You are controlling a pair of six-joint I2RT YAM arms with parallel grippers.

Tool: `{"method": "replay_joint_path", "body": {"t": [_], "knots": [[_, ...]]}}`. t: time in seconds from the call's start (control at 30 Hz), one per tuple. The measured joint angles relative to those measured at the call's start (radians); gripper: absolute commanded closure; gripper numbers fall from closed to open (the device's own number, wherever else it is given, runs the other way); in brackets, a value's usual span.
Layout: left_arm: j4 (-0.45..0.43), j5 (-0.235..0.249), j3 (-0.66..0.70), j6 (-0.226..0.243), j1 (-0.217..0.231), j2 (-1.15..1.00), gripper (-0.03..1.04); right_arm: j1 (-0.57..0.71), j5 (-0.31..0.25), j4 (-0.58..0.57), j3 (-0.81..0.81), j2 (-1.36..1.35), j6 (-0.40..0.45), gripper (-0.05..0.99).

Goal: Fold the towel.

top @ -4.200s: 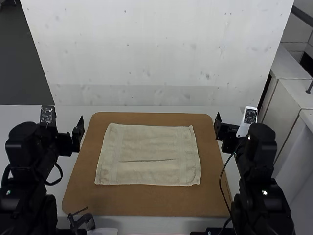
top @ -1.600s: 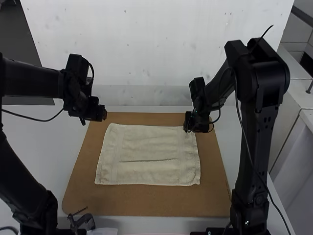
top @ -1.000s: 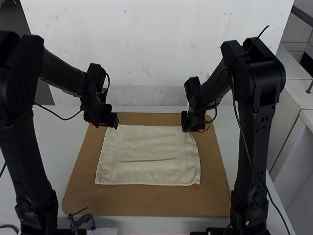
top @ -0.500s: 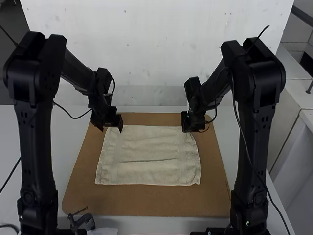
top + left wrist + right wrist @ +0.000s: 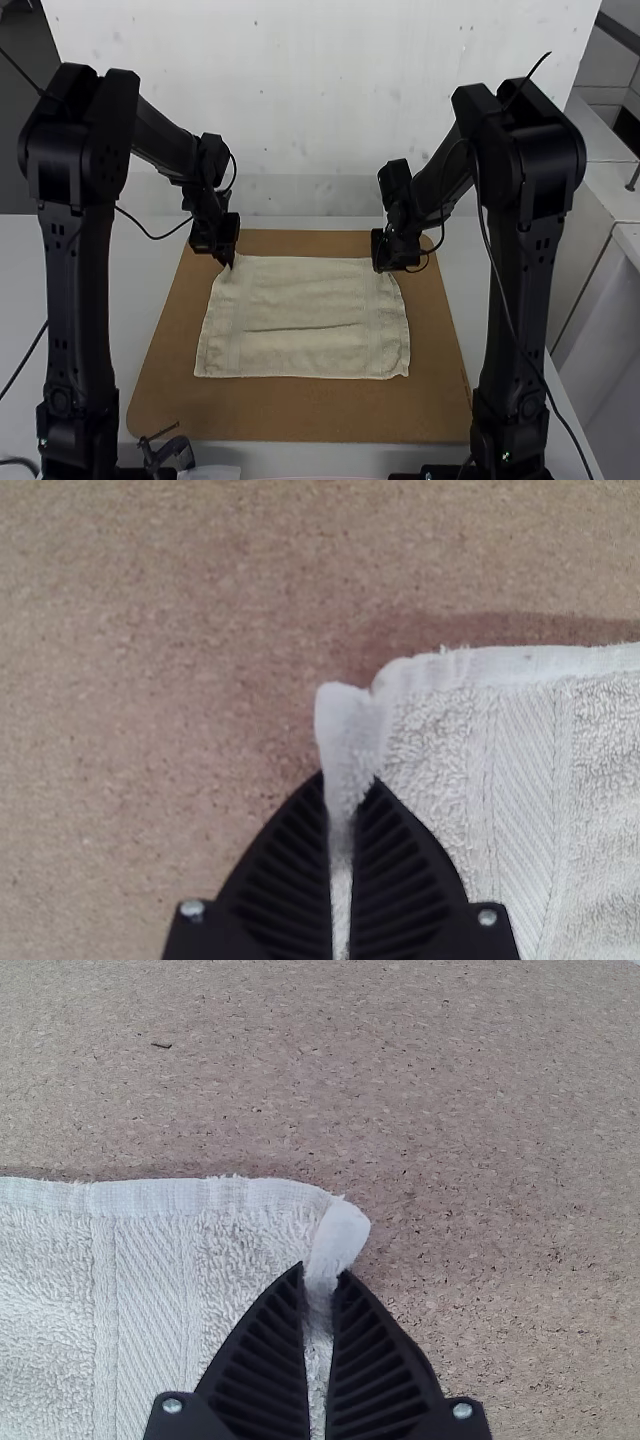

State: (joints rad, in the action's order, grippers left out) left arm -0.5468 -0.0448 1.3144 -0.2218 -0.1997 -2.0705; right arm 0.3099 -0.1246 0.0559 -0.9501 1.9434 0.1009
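- Seeing the towel (image 5: pixel 300 305) lying spread out on the brown board (image 5: pixel 300 415), one long line running left to right across its middle.
- Pinching the towel at its far left corner with the left gripper (image 5: pixel 230 262), closing both black fingers (image 5: pixel 270 880) on the cloth.
- Poking a little bent bit of the edge out past the tips of the left gripper (image 5: pixel 342 780).
- Pinching the far right corner with the right gripper (image 5: pixel 380 265), closing its two black fingers on the cloth too.
- Bunching up a small bit of the side edge between the tips of the right gripper (image 5: pixel 320 1272).
- Running a flat woven stripe close beside the left edge, and another close beside the right edge.
- Leaving brown board all around the towel, with a wide strip on the near side and a thin one on the far side.
- Giving more room past the board on the white table (image 5: pixel 140 280), mostly to the left.
- Seeing a small dark thing (image 5: pixel 170 455) sitting by the near left part of the board.
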Motion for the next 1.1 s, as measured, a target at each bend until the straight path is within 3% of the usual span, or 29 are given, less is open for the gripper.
{"method": "replay_joint_path", "body": {"t": [0.27, 0.63, 0.93, 1.1], "knots": [[-0.026, -0.016, 0.000, -0.028, -0.006, 0.104, 0.99, -0.029, -0.027, 0.076, -0.002, -0.011, 0.000, 0.91], [-0.053, -0.023, -0.009, -0.054, -0.023, 0.295, 0.99, -0.037, -0.061, 0.190, 0.021, -0.248, 0.004, 0.91], [-0.055, -0.019, -0.212, -0.080, -0.117, 0.491, 0.99, -0.037, -0.065, 0.247, 0.216, -0.311, -0.020, 0.91], [-0.055, -0.019, -0.317, -0.092, -0.132, 0.579, 0.99, -0.042, -0.053, 0.251, 0.303, -0.389, -0.054, 0.91]]}}
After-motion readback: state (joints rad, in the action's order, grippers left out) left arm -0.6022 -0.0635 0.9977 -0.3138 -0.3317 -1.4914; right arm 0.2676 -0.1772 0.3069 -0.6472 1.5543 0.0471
